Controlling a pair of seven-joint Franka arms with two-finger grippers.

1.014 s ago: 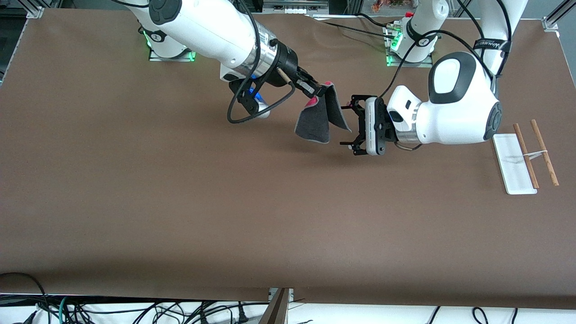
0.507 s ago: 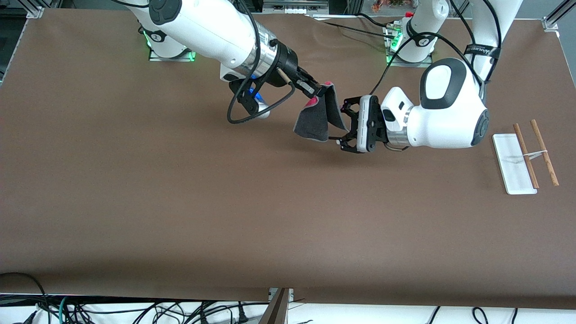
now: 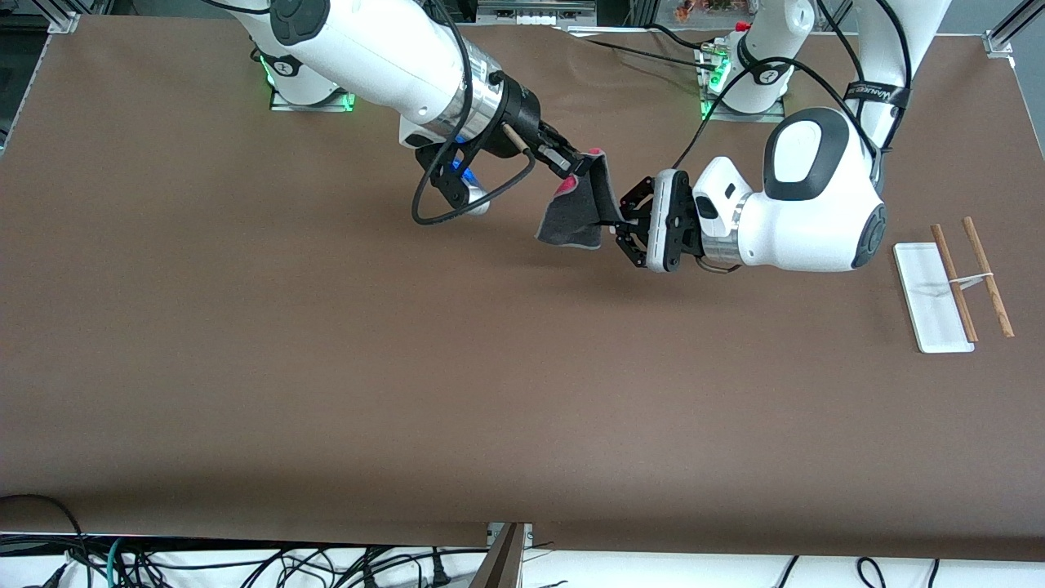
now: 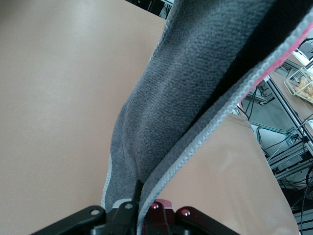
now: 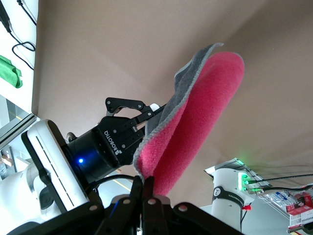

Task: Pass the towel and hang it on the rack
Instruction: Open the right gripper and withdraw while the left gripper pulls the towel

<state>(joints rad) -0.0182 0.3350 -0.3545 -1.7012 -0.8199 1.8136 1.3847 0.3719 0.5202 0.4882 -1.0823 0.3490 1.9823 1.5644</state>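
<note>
Over mid-bench (image 3: 326, 343): towel (image 3: 571, 216) pinched by right tool (image 3: 581, 166) at top, by left tool (image 3: 622, 224) at hanging edge; rack (image 3: 951, 282) well apart.

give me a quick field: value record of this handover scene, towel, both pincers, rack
towel: held up over the table, folded, grey side out on one face, pink side out on the other
right pincer: shut on the towel's top corner
left pincer: shut on the towel's edge
handover stage: both pincers grip the towel; right has not let go
rack: at the left arm's end of the table, bare, nothing hung on it
rack rods: two brown rods beside the white base
</note>
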